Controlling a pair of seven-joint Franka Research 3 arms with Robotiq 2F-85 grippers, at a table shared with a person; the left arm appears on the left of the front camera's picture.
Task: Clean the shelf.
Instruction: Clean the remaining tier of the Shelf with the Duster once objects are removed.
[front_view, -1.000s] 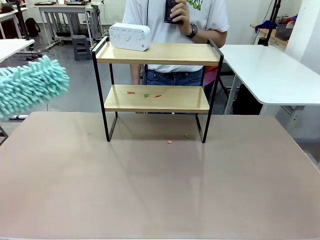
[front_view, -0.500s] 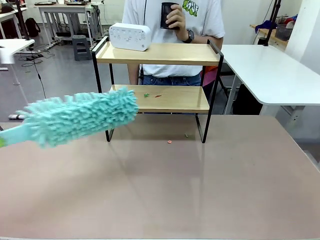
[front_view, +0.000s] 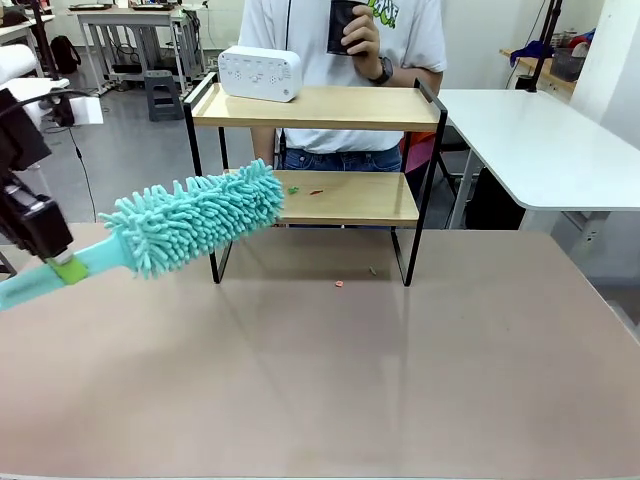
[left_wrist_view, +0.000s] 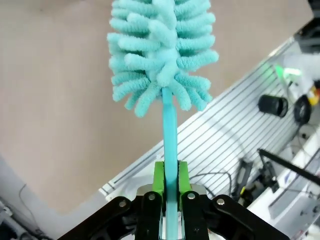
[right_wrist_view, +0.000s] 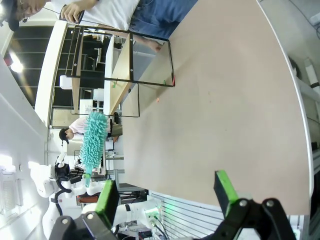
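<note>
Over the last second I've swung the duster in from the left, and its fluffy tip is still short of the left end of the lower board of the shelf, which stands at the far middle of the table. My left gripper pinches the handle, and my right gripper hangs spread and empty. The crumbs lie past the tip, so I reckon sweeping can't start yet.

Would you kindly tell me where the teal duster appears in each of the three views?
Front view: duster left of centre, its tip in front of the shelf's lower board.
Left wrist view: top centre, handle between the fingers.
Right wrist view: left side, beside the table edge.
Shared landmark: the tan table.
</note>
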